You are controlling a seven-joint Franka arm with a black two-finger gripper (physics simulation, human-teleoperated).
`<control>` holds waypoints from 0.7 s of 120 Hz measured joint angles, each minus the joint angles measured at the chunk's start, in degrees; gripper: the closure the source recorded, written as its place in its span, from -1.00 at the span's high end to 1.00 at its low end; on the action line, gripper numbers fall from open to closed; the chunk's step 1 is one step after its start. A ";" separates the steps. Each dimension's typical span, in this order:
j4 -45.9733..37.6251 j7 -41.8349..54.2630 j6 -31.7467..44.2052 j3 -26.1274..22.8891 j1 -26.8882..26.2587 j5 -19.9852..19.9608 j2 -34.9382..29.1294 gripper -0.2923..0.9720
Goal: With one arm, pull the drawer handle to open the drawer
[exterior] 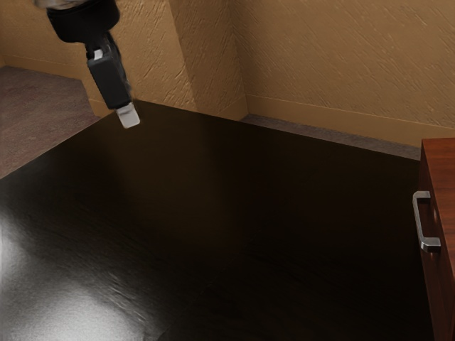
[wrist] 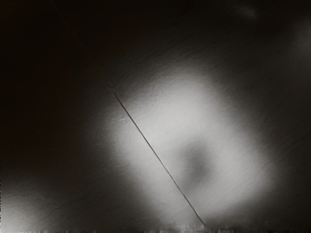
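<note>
Your hand (exterior: pixel 129 118) hangs tilted above the dark, glossy worktop (exterior: pixel 213 234), clear of its surface, and from this side you cannot tell whether it is released or clenched. Just beneath it, a thin seam (wrist: pixel 146 141) crosses a pale glare on the wood. Well apart from the hand, across the worktop, stands the reddish-brown drawer (exterior: pixel 441 177), its metal handle (exterior: pixel 424 222) upright on the front that faces the hand, with the tan wall (exterior: pixel 320 57) beyond.

One table (exterior: pixel 213 213), one drawer (exterior: pixel 442 284), one handle (exterior: pixel 422 220).
</note>
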 joint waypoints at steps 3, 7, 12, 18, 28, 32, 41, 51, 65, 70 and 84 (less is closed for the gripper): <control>0.07 0.80 -0.27 0.04 0.58 -0.08 0.06 0.53; 0.09 1.82 -0.58 0.15 1.43 -0.12 0.11 0.53; 0.11 3.06 -0.90 0.23 2.38 -0.09 0.12 0.54; 0.12 4.99 -1.10 0.36 2.82 0.06 0.12 0.54; 0.02 10.38 -1.11 1.13 2.67 0.66 0.11 0.53; -0.24 12.57 -1.12 1.54 2.82 1.19 0.17 0.53; -2.78 17.50 -1.21 3.09 2.35 0.00 4.62 0.53; -3.72 25.12 -1.07 4.46 4.24 -1.24 6.92 0.54; -3.92 36.19 -0.55 4.69 1.95 -1.93 7.34 0.54; -3.90 40.49 -0.38 4.66 0.73 -2.00 7.09 0.53; -3.85 51.57 -0.04 4.42 1.57 -2.12 0.14 0.53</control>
